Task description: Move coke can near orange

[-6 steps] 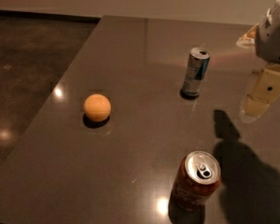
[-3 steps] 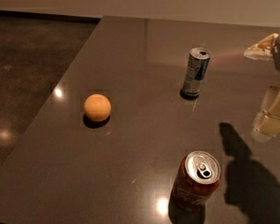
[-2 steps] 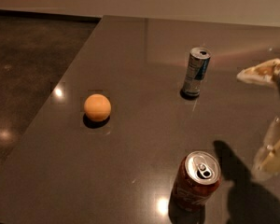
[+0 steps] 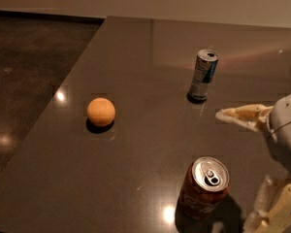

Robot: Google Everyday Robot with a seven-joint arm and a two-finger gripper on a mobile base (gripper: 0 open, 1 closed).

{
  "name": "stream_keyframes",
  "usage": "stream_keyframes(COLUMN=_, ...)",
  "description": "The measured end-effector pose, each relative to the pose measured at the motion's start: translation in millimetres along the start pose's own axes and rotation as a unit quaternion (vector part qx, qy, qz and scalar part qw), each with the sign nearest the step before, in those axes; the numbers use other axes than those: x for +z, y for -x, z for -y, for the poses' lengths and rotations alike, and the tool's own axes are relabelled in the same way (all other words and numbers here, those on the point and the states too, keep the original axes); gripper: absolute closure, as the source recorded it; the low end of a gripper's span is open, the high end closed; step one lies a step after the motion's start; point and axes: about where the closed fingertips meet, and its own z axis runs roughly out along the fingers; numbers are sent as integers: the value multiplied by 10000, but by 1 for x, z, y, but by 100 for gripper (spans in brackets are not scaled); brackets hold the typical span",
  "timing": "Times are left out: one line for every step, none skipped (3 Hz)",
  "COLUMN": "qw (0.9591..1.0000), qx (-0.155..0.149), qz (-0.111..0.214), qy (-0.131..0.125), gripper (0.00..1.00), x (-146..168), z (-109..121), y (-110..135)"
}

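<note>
The coke can (image 4: 202, 189) stands upright on the dark table (image 4: 136, 57) near the front edge, silver top and pull tab showing. The orange (image 4: 101, 111) lies to its far left, well apart from it. My gripper (image 4: 237, 171) comes in from the right edge and is open. One pale finger (image 4: 240, 115) reaches left above and behind the can. The other finger (image 4: 274, 210) hangs low just right of the can. The can is not between the jaws and nothing is held.
A slim silver and blue can (image 4: 203, 75) stands upright behind the coke can, toward the back. The table's left edge runs diagonally, with a dark speckled floor (image 4: 24, 72) beyond it.
My gripper has come down and toward the front, from beside the silver and blue can to just right of the coke can. The cans and the orange have not moved.
</note>
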Motion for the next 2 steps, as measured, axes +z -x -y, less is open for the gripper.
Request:
stream_keyframes(qw=9997, qx=-121, qz=110, qy=191, gripper=0, x=22, z=-18, y=13)
stream_keyframes(qw=9996, qx=-43, qz=125, qy=263, gripper=18, x=38, z=-21, y=11)
